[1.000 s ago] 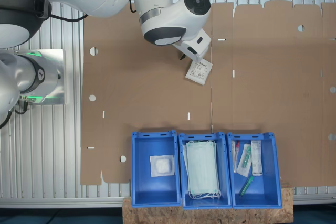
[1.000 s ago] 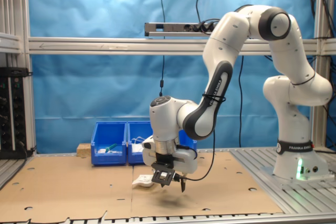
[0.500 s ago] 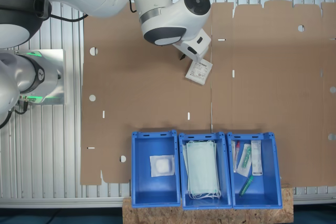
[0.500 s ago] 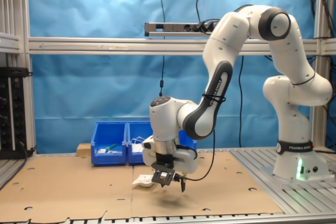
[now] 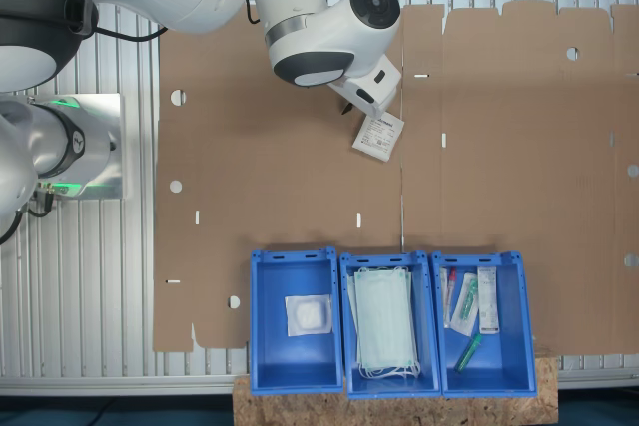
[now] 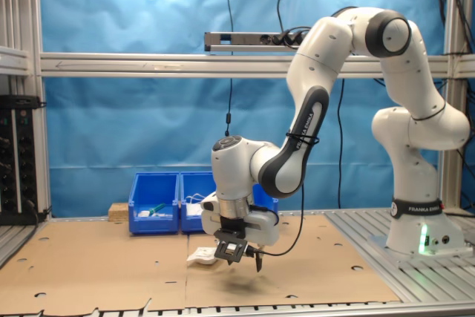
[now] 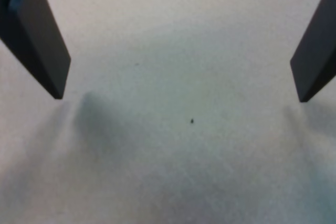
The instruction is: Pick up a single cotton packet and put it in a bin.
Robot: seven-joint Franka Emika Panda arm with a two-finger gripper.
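A cotton packet point(image 5: 378, 136), small, white and printed with black text, lies flat on the brown cardboard; in the second exterior view the cotton packet point(image 6: 200, 257) is a low white shape next to the hand. My gripper point(image 6: 245, 260) hangs just above the cardboard, right beside the packet and not touching it. In the wrist view the gripper point(image 7: 178, 98) is open, its dark fingers point(image 7: 42, 45) far apart with only bare surface between them. Another white square packet point(image 5: 309, 314) lies in a blue bin point(image 5: 270, 346).
Three blue bins stand in a row at the cardboard's edge. The middle bin point(image 5: 348, 381) holds pale green face masks point(image 5: 385, 321). The third bin point(image 5: 519, 346) holds long wrappers point(image 5: 486, 299) and a green item. The arm's base point(image 6: 419, 228) stands on the metal table.
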